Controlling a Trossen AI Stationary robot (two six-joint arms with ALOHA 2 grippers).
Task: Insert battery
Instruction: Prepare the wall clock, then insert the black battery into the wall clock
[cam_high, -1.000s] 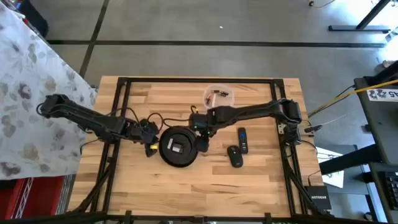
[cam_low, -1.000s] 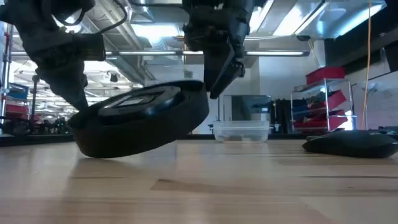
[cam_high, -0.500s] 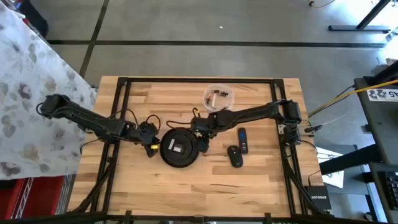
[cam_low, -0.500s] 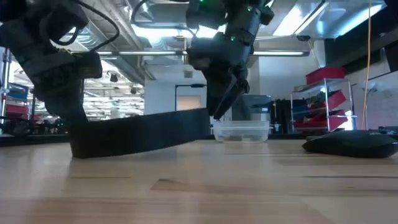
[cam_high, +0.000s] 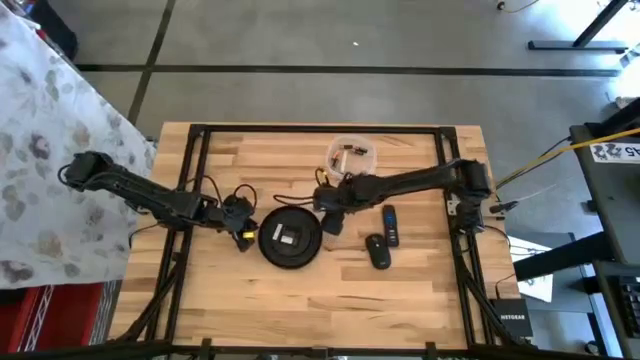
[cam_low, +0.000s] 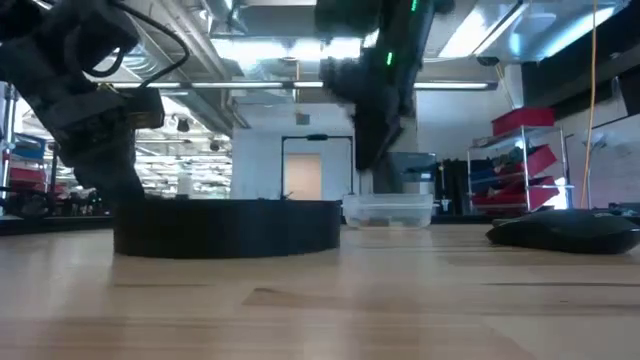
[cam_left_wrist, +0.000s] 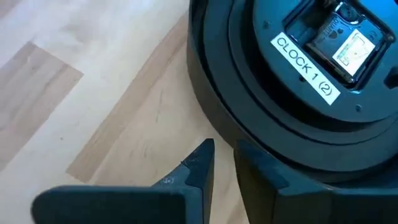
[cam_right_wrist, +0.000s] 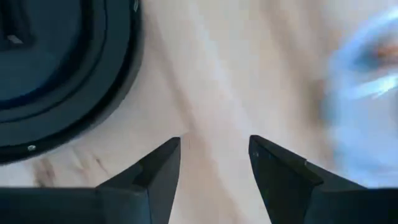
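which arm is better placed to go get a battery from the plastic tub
Right. The right gripper is open and empty, between the clock and the plastic tub. The left gripper is on the clock's left side, at its rim.

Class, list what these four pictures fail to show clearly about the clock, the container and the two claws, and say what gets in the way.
1. Clock battery bay: the high view is too small; the left wrist view cuts it off at the edge.
2. Clear container contents: too small in the high view, blurred in the right wrist view.
3. Left claw grip: its fingers are beside the clock's rim, but contact is hidden.
4. Right claw: open over bare table.
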